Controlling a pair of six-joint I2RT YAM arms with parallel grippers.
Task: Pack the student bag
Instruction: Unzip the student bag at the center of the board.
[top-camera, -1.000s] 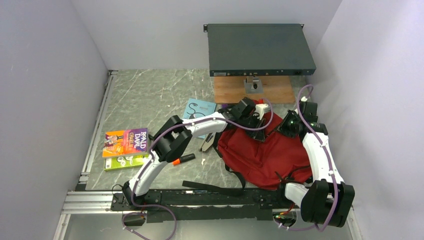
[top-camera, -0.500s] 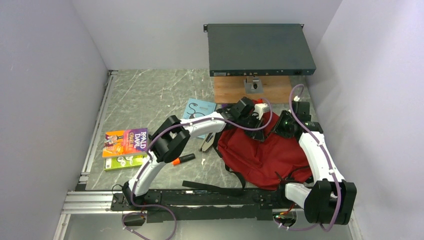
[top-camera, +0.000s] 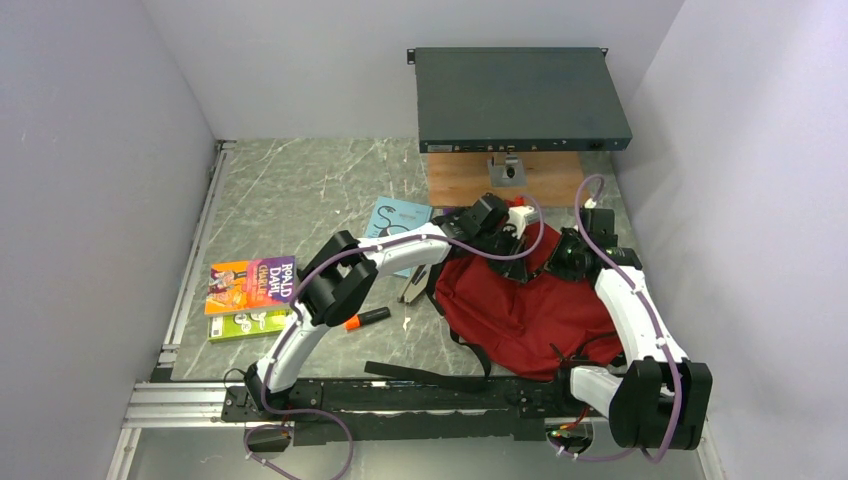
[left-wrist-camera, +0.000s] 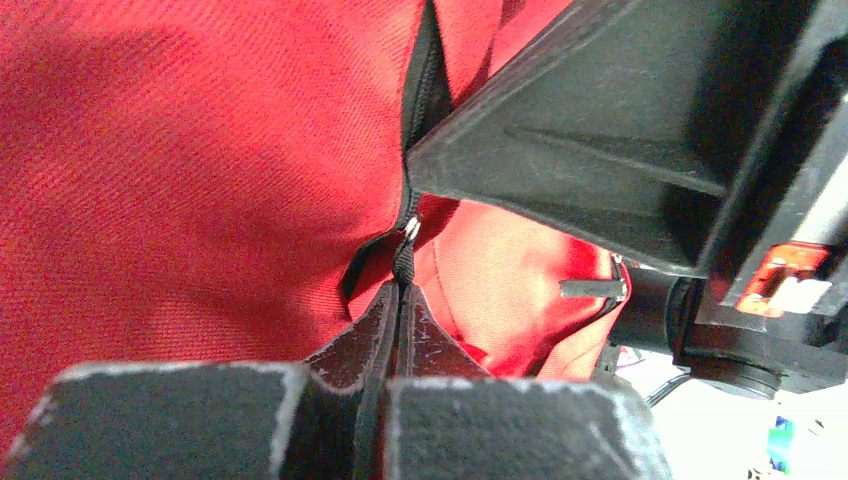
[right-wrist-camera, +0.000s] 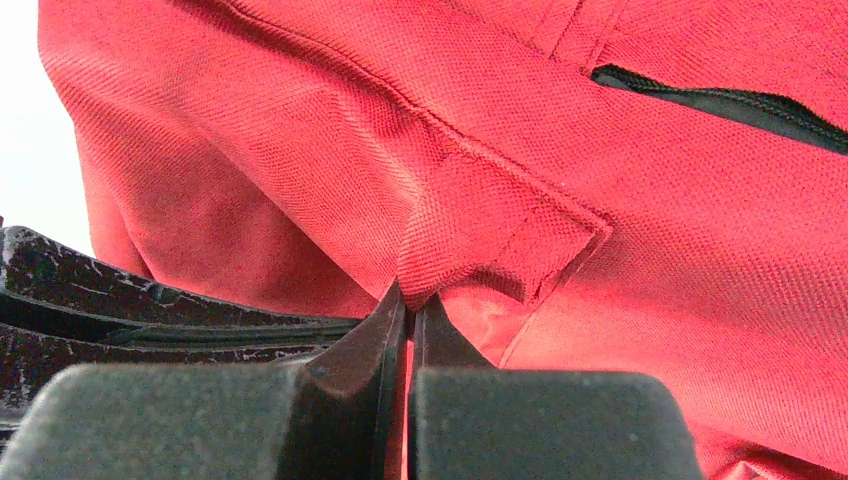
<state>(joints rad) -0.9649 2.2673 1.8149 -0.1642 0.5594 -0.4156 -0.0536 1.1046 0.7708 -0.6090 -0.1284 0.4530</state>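
Student bag lies slumped on the right half of the table, its body reaching toward the near right corner and its black straps trailing along the near edge.

By the left edge a Roald Dahl book sits on a green book, well apart from the bag; they are probably among the things to go in. An orange-capped marker lies just to the right of the left arm, and a teal book sits near the table's middle, partly under that arm.

The left gripper is pinched shut on the black zipper pull at the bag's far end. The zipper track runs away from it and the seam has parted a little below. This looks like a grip for drawing the zipper along.

The right gripper is clamped on a red fabric tab sewn to the bag, a short way right of the left gripper. Judging by the pairing, it anchors the soft cloth so the pull slides rather than dragging the whole student bag.

The opening looks too small for a book as yet.
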